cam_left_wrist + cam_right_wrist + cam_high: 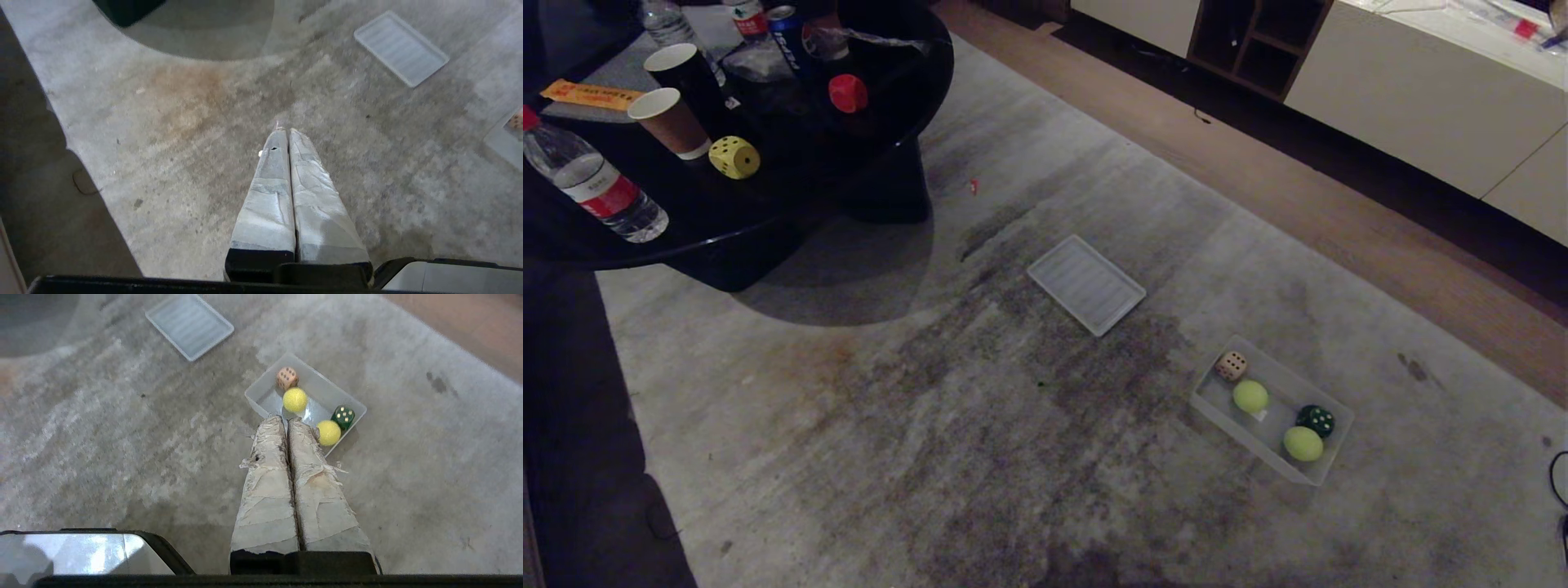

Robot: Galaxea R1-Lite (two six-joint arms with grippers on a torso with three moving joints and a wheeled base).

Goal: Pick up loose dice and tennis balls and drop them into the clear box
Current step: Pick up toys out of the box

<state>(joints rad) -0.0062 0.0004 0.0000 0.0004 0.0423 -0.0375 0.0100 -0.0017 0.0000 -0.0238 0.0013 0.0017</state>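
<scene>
Toward the lower right of the head view, the clear box (1207,402) sits on the grey stained carpet (931,425). Inside it lie a beige die (1231,366) at the upper-left end, a tennis ball (1250,396) just beside it, a dark green die (1316,420) against the far wall, and a second tennis ball (1303,443) touching that die near the lower-right end. Up and left of the box, well apart from it, a flat ribbed lid (1086,283) rests on the carpet.

At the upper left of the frame stands a black round table (882,122). On it the yellow die (734,157) sits just beside a brown paper cup (671,122), and the red die (848,93) sits further right near a blue can (788,33). A water bottle (596,184) stands upright at the table's left edge.

Neither arm shows in the head view. In the left wrist view the left gripper (286,130) hangs above bare carpet, its taped fingers pressed together on nothing. In the right wrist view the right gripper (287,418) is likewise clenched and empty, its tips overlapping the near wall of the box in that picture.
</scene>
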